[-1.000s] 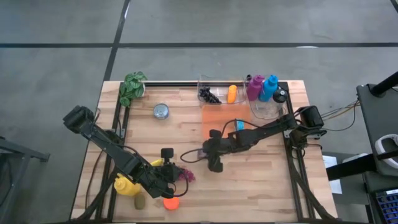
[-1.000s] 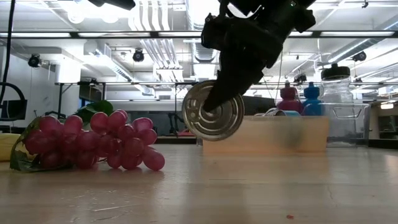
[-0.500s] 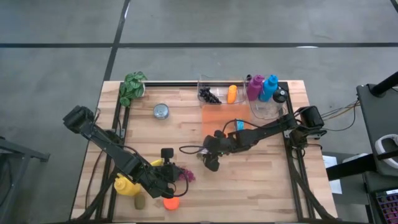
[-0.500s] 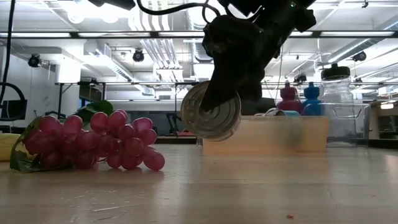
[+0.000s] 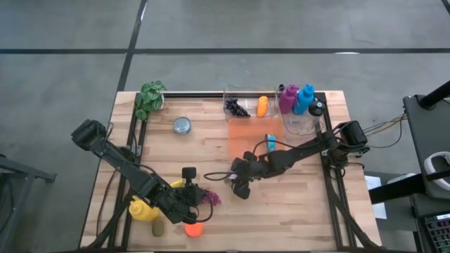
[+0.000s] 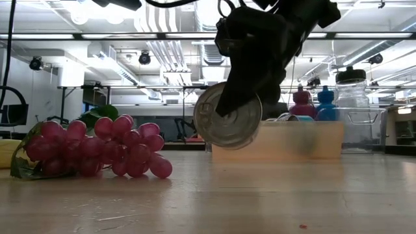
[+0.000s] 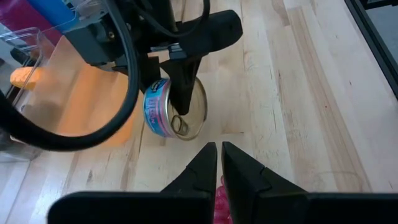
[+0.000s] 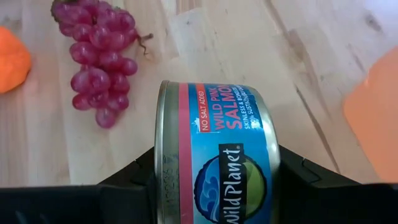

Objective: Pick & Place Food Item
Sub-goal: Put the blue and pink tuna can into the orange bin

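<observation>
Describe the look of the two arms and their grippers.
Both arms are dark, slim, jointed links. The right gripper has flat black fingers and thick black cables looping behind it. The left gripper ends in two black, tapered, wedge-shaped fingers. No markings are legible.

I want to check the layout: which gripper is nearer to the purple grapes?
Left. The left gripper sits shut right beside the grapes, near the table's front edge. The right gripper holds the salmon can farther toward the table's middle.

The can (image 8: 214, 165) is shiny metal with a glossy paper label. The surface (image 5: 295, 204) is pale, matt, grained wood. The grapes (image 6: 104, 153) look smooth and glossy.
</observation>
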You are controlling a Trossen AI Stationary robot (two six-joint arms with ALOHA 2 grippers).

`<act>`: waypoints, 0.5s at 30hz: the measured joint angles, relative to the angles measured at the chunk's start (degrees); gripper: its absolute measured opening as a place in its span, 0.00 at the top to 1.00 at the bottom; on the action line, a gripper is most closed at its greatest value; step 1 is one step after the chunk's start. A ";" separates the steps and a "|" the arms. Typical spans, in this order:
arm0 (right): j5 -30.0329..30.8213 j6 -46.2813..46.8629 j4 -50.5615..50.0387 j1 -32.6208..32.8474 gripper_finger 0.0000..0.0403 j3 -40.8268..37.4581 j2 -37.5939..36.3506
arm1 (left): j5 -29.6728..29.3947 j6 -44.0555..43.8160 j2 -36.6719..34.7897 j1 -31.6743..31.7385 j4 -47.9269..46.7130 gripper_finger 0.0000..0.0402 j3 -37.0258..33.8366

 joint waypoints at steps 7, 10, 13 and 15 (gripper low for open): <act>1.18 0.29 -2.90 0.49 0.55 0.08 -3.15 | 0.01 0.00 0.00 0.01 0.01 0.93 0.00; 3.05 0.80 -5.89 0.49 0.55 0.67 -6.00 | 0.02 0.00 0.00 0.02 0.02 0.93 0.00; 5.50 3.13 -10.31 0.43 0.55 0.79 -9.18 | 0.02 0.00 0.00 0.02 0.01 0.93 0.00; 8.99 5.96 -12.64 0.34 0.55 0.83 -11.22 | 0.02 0.00 0.00 0.01 0.02 0.93 0.00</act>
